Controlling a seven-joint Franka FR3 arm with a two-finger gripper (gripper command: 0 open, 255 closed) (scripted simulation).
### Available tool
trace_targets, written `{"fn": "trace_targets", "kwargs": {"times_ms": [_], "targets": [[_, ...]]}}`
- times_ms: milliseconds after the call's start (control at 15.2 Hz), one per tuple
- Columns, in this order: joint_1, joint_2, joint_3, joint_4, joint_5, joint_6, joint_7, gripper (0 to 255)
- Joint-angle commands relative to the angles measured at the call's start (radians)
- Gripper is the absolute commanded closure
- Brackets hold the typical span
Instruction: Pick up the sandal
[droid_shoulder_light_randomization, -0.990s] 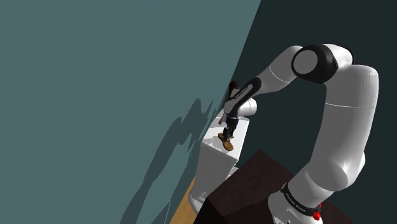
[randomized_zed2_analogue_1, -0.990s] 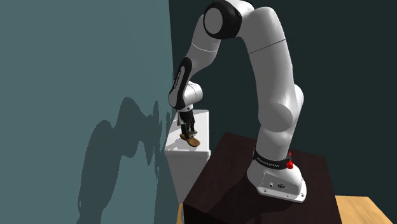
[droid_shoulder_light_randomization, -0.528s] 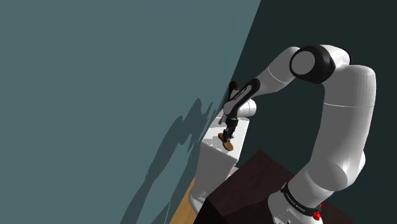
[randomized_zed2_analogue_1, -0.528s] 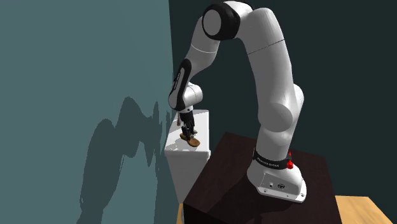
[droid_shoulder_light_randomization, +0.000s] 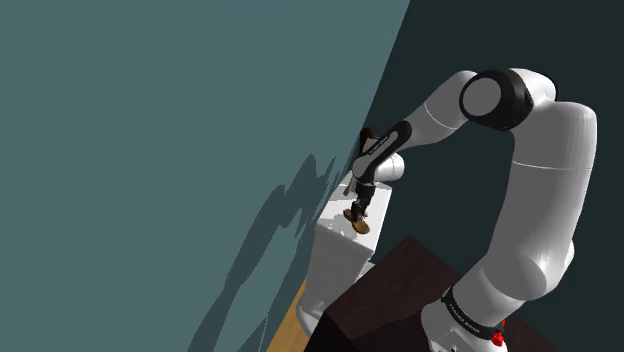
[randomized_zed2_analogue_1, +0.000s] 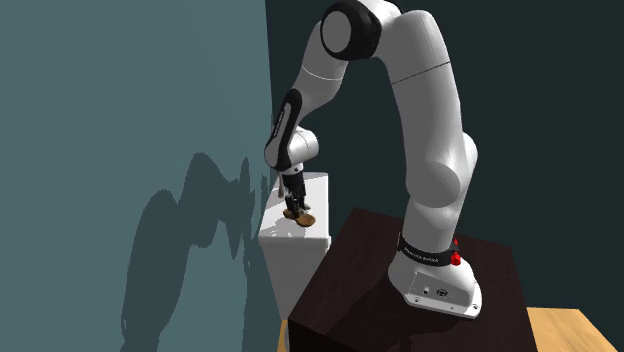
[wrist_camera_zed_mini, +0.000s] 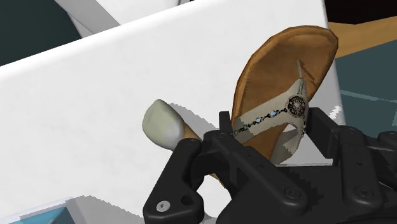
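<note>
Stand: a dark brown box in the lower right of the shoulder view and at lower centre of the second exterior view, with a strip of wooden floor beside it.
Arm: the white arm rises from the stand, arches over at the upper right of the shoulder view, then bends down towards the middle of the frame.
Gripper: the black gripper points down over the white worktop, just left of centre in the second exterior view.
Fingers: in the wrist view the two fingers pinch the sandal from both sides, level with its strap.
Sandal: the sandal has a brown footbed and a pale strap with a row of beads and a round ornament. It sits between the fingers at the near end of the worktop, near the middle of the shoulder view. Whether its sole touches the surface I cannot tell.
Pale rounded thing: a pale rounded thing lies on the worktop just beside the sandal.
Worktop: a white block stands against the stand's far side.
Wall: a teal wall fills the left of both exterior views, with the arm's shadow on it.
</note>
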Motion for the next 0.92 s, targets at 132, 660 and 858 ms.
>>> {"fn": "trace_targets", "kwargs": {"times_ms": [132, 660, 858], "targets": [[0.008, -0.053, -0.011, -0.012, -0.014, -0.041, 0.009, 255], [0.021, -0.159, -0.029, -0.023, -0.046, -0.134, 0.029, 255], [0.022, -0.174, -0.031, -0.023, -0.050, -0.148, 0.032, 255]]}}
